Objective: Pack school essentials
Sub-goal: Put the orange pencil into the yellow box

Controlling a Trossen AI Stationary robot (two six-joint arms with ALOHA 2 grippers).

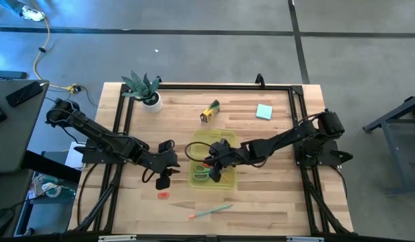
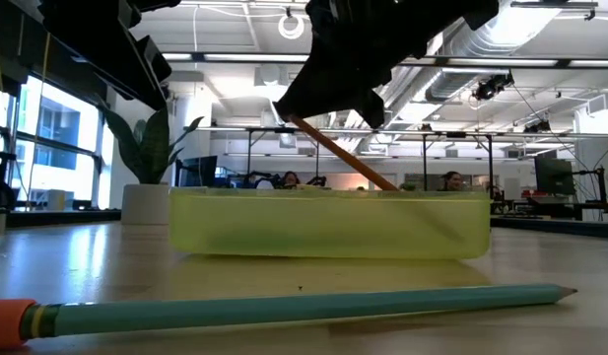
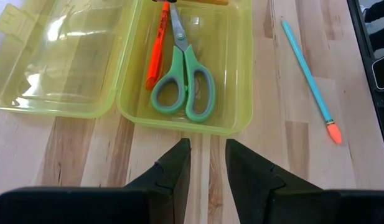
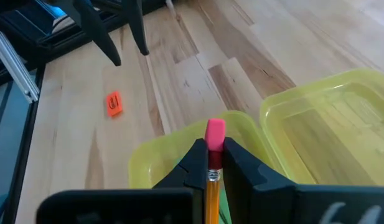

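My right claw [image 4: 211, 163] grips a yellow pencil [image 4: 212, 183] over the case [image 1: 229, 181], where scissors [image 3: 184, 84] and an orange pen [image 3: 157, 51] already lie. Left claw [image 3: 206, 163] hangs released nearby. Teal pencil [image 1: 210, 212], eraser [image 1: 163, 195], crayon box [image 1: 210, 111] and notepad [image 1: 263, 111] remain on the desk [image 1: 274, 202].

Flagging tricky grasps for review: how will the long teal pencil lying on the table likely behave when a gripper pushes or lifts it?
The long teal pencil with an orange eraser looks thin and straight, so probably stiff and light. Lying flat on the bare wooden table, it may roll if nudged sideways. Its slim shaft gives the jaws little to hold, so an off-centre pinch may let it pivot.
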